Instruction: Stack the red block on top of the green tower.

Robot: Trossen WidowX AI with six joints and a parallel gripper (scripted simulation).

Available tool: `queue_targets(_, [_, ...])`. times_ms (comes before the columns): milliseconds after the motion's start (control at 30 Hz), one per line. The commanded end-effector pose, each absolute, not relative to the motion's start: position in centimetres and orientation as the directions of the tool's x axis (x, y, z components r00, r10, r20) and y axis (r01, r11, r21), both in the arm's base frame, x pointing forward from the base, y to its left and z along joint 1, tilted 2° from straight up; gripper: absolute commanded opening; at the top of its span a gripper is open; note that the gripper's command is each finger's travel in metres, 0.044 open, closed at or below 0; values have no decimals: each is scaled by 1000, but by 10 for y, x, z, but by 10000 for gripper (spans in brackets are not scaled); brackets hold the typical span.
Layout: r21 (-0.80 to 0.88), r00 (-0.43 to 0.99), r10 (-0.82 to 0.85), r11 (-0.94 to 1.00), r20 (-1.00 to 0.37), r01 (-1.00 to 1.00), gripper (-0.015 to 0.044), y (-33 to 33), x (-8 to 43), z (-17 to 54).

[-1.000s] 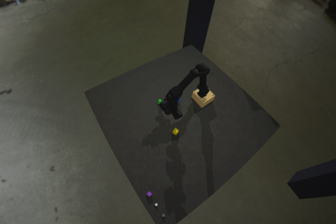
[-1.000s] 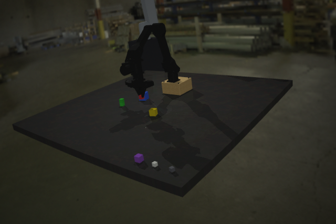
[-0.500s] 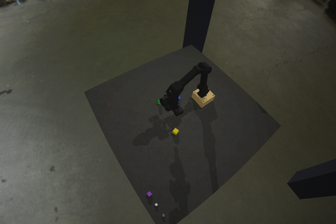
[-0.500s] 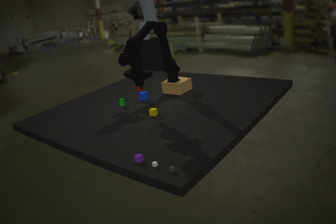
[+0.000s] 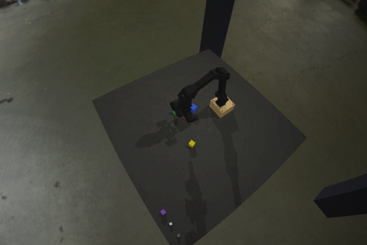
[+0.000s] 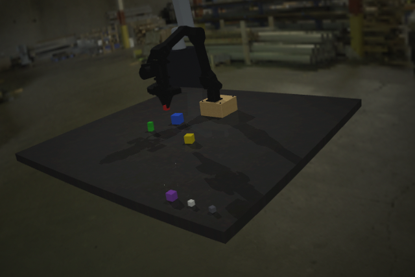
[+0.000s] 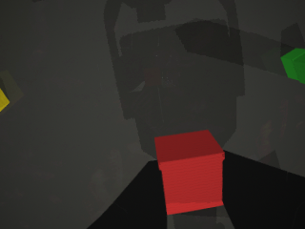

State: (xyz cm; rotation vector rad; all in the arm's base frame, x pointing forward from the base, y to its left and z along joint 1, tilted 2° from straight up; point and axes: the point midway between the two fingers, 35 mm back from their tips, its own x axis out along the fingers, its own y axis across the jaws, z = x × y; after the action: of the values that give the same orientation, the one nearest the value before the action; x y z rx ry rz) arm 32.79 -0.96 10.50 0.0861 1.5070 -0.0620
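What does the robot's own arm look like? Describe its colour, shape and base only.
The arm is matt black throughout, built of chunky rounded links with bulky joints. Its gripper tapers to black fingers. It rises from a tan box-shaped base. No cables or markings show.
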Motion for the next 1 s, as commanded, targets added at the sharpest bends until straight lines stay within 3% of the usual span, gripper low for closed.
queue_targets(0, [18, 63, 11, 995, -998, 101, 0, -35, 334, 105])
queue_targets(600, [9, 55, 5, 998, -998, 61, 0, -141, 328, 101])
queue_targets(967, [8, 54, 5, 998, -999, 59, 0, -145, 331, 71])
